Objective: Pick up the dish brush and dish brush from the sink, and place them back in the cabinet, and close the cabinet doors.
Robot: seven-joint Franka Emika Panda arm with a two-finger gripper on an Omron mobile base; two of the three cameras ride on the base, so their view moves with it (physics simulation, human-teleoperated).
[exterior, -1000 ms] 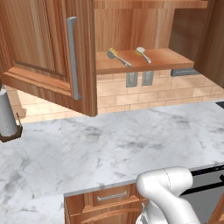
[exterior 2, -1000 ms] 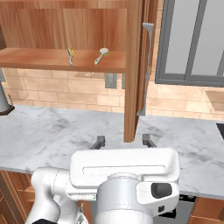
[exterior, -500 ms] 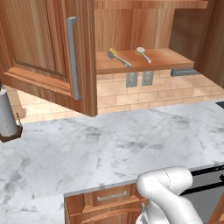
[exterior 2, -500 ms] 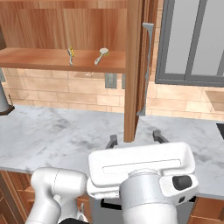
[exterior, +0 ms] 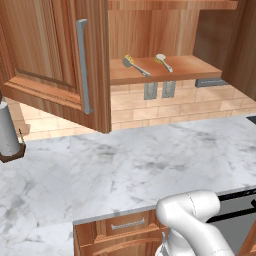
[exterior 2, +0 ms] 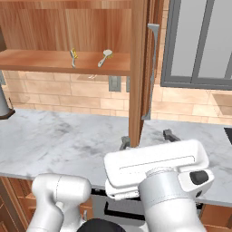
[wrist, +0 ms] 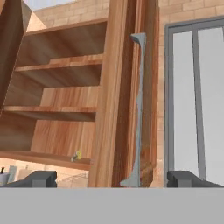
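**Both brushes on the cabinet shelf, doors open, gripper spread before the right door**

The two dish brushes lie on the lowest shelf of the cabinet [exterior: 165, 70]. The yellow-bristled dish brush [exterior: 134, 65] sits on the left, its handle angling toward the near right. The white-headed dish brush [exterior: 163, 62] lies just right of it, apart, not touching. In the right base view they are the yellow-bristled brush [exterior 2: 74, 57] and the white-headed brush [exterior 2: 105, 57], side by side near the shelf's front edge.

Both cabinet doors stand open. The left door [exterior: 55, 55] swings out toward the near side, its silver bar handle [exterior: 83, 70] vertical. The right door [exterior 2: 141, 68] stands edge-on to the camera, its bar handle [exterior 2: 152, 72] facing right.

Gripper [wrist: 111, 178]: fingers released and spread wide, nothing between them. In the hand view the right door's edge and its handle [wrist: 139, 109] rise between the two fingertips [wrist: 41, 178], farther off; contact cannot be told. In the right base view the gripper [exterior 2: 146, 139] sits low over the marble counter [exterior 2: 59, 140], fingers either side of the door's bottom edge.

A window [exterior 2: 199, 43] is right of the cabinet. A paper towel roll [exterior: 9, 132] stands at far left on the counter.
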